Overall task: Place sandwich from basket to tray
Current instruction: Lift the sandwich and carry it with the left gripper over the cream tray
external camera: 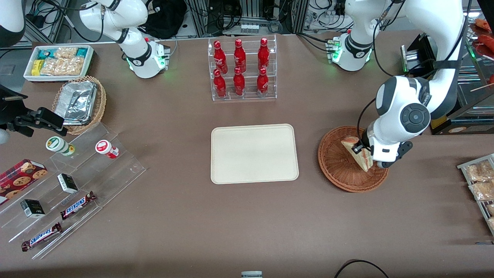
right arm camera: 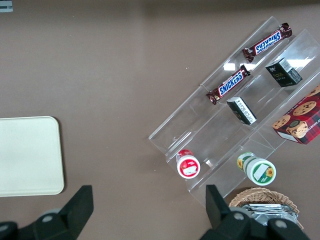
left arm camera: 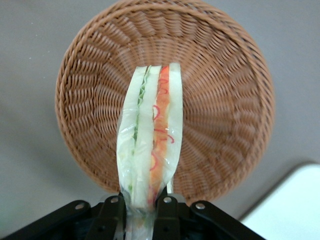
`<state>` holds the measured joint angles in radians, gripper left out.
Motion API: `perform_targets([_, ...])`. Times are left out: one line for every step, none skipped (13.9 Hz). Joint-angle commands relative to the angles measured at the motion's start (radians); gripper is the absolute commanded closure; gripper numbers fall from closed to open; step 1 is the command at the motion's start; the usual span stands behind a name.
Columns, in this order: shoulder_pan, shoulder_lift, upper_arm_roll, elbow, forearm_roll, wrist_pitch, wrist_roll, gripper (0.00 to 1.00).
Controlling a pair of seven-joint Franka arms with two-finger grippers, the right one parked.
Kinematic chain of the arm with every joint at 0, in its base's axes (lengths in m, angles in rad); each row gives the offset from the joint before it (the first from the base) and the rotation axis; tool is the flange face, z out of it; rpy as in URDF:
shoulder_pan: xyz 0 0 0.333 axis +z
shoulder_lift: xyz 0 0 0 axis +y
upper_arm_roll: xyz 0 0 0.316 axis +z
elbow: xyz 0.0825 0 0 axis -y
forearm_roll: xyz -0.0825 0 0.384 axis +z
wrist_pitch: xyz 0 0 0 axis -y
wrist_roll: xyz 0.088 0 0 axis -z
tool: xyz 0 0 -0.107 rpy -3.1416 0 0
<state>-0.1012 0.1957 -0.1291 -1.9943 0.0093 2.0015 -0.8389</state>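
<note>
The sandwich (left arm camera: 150,145) is a pale wedge in clear film with green and red filling along its edge. My left gripper (left arm camera: 142,210) is shut on one end of it, a black finger on each side. The sandwich (external camera: 357,152) hangs from the gripper (external camera: 368,156) over the round reddish-brown basket (external camera: 335,170), whose woven floor (left arm camera: 220,100) holds nothing else. I cannot tell whether its tip touches the wicker. The cream tray (external camera: 254,153) lies flat and bare beside the basket, toward the table's middle; a corner of the tray (left arm camera: 295,205) shows in the left wrist view.
A clear rack of red bottles (external camera: 241,69) stands farther from the front camera than the tray. Toward the parked arm's end are a stepped acrylic display (external camera: 77,181) with Snickers bars, a tan basket of foil trays (external camera: 79,102) and a white bin (external camera: 58,61). Snack packets (external camera: 478,181) lie toward the working arm's end.
</note>
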Motion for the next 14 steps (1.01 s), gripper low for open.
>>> perform_targets([-0.073,0.005,0.005,0.031,0.001,-0.043,0.064,0.91])
perform_targets([-0.11,0.01,0.005,0.034,0.001,-0.04,0.084,0.92])
perform_targets([-0.138,0.025,0.005,0.038,0.0,-0.032,0.098,0.94])
perform_targets([-0.173,0.052,0.005,0.073,0.0,-0.035,0.121,0.94])
perform_targets([-0.204,0.089,0.005,0.116,-0.002,-0.041,0.127,0.94])
perform_targets([-0.23,0.114,0.005,0.152,-0.002,-0.041,0.12,0.94])
perform_targets([-0.267,0.135,0.005,0.184,-0.005,-0.038,0.109,0.94])
perform_targets([-0.297,0.166,0.005,0.216,-0.008,-0.033,0.11,0.94])
perform_targets([-0.323,0.197,0.005,0.254,-0.012,-0.035,0.107,0.94])
perform_targets([-0.354,0.23,0.005,0.291,-0.014,-0.033,0.086,0.94])
perform_targets([-0.38,0.261,0.005,0.322,-0.012,-0.032,0.046,0.94])
perform_targets([-0.408,0.302,0.005,0.363,-0.008,-0.032,0.003,0.94])
perform_targets([-0.437,0.338,0.005,0.4,-0.005,-0.032,-0.027,0.94])
perform_targets([-0.457,0.376,0.006,0.445,-0.006,-0.032,-0.06,0.94])
